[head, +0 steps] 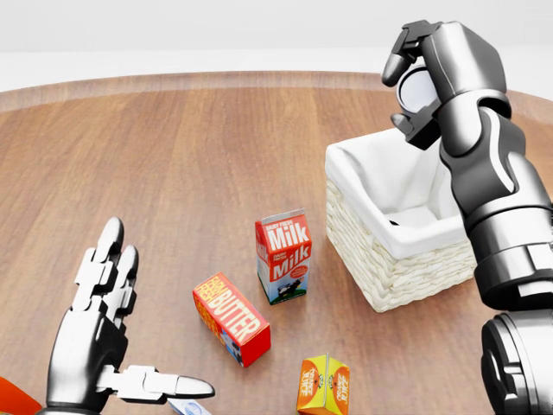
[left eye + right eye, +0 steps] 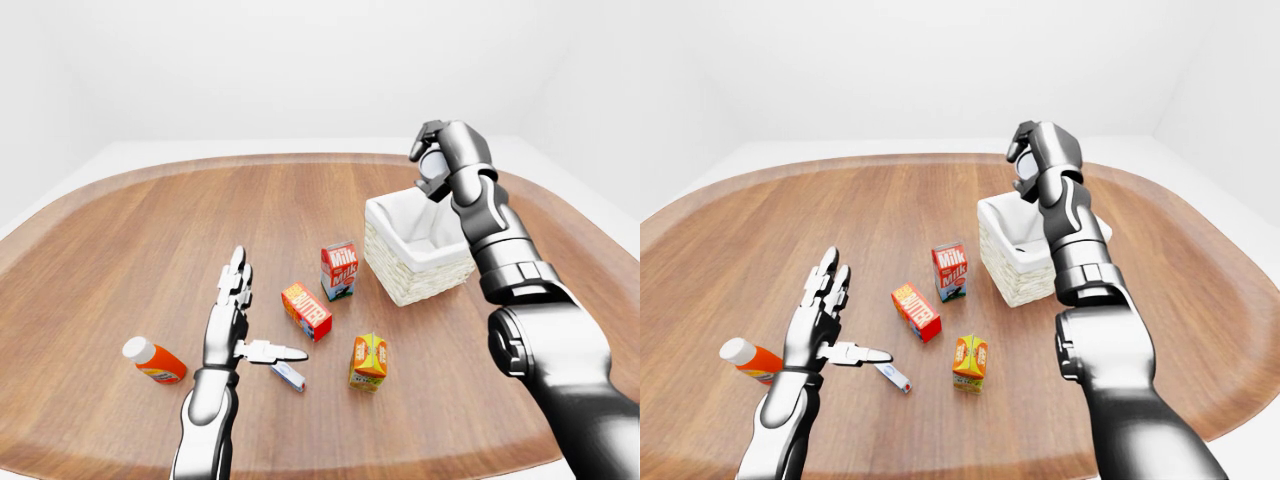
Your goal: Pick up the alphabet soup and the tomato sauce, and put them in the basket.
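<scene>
Metal right hand (image 1: 413, 82) clamped on can (image 1: 419, 89) above basket (image 1: 393, 259); left hand (image 1: 104, 333) splayed.

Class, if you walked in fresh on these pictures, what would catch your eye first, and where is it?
The right hand, raised at the head view's upper right, grips a can above the white-lined wicker basket. At lower left the left hand hangs open beside the butter box and milk carton.

Wooden table (image 2: 130, 230) with basket (image 2: 415, 275), cartons (image 2: 340, 270)
</scene>
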